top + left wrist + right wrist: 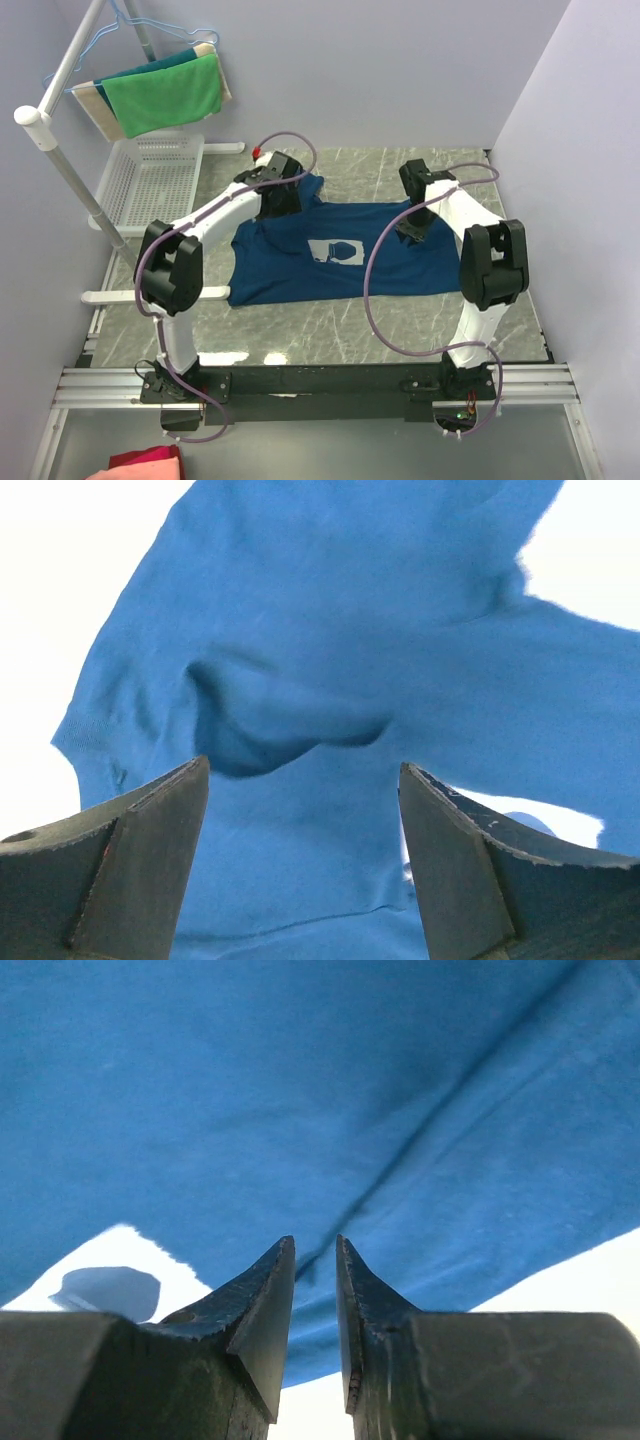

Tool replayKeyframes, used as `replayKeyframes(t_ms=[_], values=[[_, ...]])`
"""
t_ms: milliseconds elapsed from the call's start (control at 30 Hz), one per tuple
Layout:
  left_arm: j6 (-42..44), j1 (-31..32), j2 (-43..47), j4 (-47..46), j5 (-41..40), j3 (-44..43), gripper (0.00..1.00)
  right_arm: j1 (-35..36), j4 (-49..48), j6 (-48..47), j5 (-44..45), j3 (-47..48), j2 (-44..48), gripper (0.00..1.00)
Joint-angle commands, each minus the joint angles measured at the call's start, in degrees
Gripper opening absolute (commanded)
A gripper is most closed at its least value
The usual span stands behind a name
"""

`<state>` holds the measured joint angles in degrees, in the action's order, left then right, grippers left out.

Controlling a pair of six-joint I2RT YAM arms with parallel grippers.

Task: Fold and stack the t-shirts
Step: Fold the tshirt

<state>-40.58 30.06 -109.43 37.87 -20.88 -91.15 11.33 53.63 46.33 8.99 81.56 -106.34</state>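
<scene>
The t-shirt [340, 255] lay spread on the table [330, 330], between the two arms. The left gripper [302, 763] hung over its far left part, the right gripper [315, 1240] at its right part. A basket [150, 180] sat left of the table, with a rack [60, 130] beside it and a cloth [165, 95] hanging above it.

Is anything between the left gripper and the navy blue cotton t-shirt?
Nothing visible. The left gripper hangs open right over the navy blue cotton t-shirt; only the shirt's own raised wrinkle lies just ahead of it.
</scene>
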Motion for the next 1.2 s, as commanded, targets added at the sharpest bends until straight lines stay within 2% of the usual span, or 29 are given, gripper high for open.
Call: replayKeyframes(t_ms=[0,167,333,600,1000,1167], values=[[-4.50,-1.06,3.51,3.71,0.58,6.06,0.80,3.33,-1.07,-2.11,-1.08,4.74,-2.11,0.31],[-7.76,-3.43,10.26,1.42,8.73,19.15,0.75,8.52,0.51,-4.48,-0.29,10.45,-6.67,0.31],[-8.20,-3.43,15.12,0.37,10.42,27.24,0.71,13.00,0.34,-6.94,-3.36,18.36,-12.47,0.31],[-9.87,-3.87,14.25,1.15,11.83,30.33,0.70,19.69,-1.68,-10.90,-8.81,32.86,-22.84,0.31],[-11.19,-6.59,12.48,3.53,13.94,33.50,0.71,23.47,-16.70,-12.66,-26.30,34.72,-26.28,0.30],[-11.02,-7.56,12.13,3.71,15.17,34.02,0.71,25.05,-18.47,-12.23,-33.42,37.17,-29.18,0.30]])
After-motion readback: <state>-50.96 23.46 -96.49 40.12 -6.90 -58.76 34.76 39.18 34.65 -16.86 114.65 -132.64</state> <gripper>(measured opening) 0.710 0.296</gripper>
